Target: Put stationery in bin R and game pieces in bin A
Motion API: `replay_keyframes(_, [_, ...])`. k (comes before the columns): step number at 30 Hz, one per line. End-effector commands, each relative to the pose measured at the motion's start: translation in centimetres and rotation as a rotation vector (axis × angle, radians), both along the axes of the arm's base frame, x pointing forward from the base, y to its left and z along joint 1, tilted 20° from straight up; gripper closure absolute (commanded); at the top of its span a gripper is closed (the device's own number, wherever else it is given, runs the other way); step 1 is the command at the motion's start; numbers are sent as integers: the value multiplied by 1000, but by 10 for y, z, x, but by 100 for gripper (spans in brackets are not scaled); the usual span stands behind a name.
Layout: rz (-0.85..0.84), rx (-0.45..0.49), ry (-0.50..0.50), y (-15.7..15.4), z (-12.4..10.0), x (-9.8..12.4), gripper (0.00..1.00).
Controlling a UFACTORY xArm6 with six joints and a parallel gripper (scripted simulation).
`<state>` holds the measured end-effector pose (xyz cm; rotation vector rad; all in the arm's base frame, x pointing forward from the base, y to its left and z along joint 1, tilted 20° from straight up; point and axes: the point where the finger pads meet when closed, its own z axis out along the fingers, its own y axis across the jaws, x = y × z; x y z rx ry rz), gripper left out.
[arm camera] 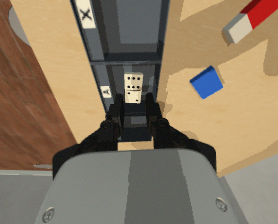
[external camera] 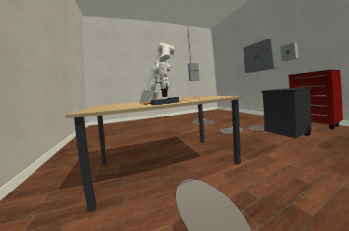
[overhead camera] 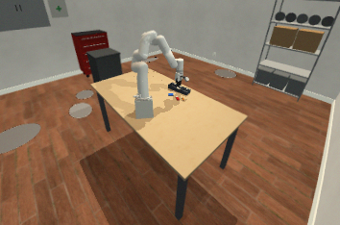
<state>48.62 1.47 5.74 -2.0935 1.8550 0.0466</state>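
Note:
In the wrist view my gripper (arm camera: pixel 134 102) hangs over a row of dark bins, right above the bin marked A (arm camera: pixel 131 107). A white domino (arm camera: pixel 133 88) lies inside that bin just beyond my fingertips, free of both fingers. The fingers stand a little apart with nothing between them. A bin marked X (arm camera: pixel 125 25) adjoins it farther on. No bin marked R shows in this view. A blue block (arm camera: pixel 206 82) and a red-and-white horseshoe magnet (arm camera: pixel 250 20) lie on the table to the right. In the top view the gripper (overhead camera: pixel 178 82) is over the bins (overhead camera: pixel 180 89).
The table edge and the wood floor lie just left of the bins in the wrist view. Small blue (overhead camera: pixel 170 94) and red (overhead camera: pixel 182 99) items lie beside the bins. The arm's base (overhead camera: pixel 143 107) stands to the left.

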Motion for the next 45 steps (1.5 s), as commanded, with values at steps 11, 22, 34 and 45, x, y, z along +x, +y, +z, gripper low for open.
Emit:
replay_keyframes(11, [-166,35,44,-22,0,-26,62])
replay_keyframes(22, [-454,97,131,-65,-22,-84,62])
replay_keyframes(34, [-633,134,181,-104,-42,-134,62])
replay_keyframes(45, [-633,134,181,-103,-41,-133,62])
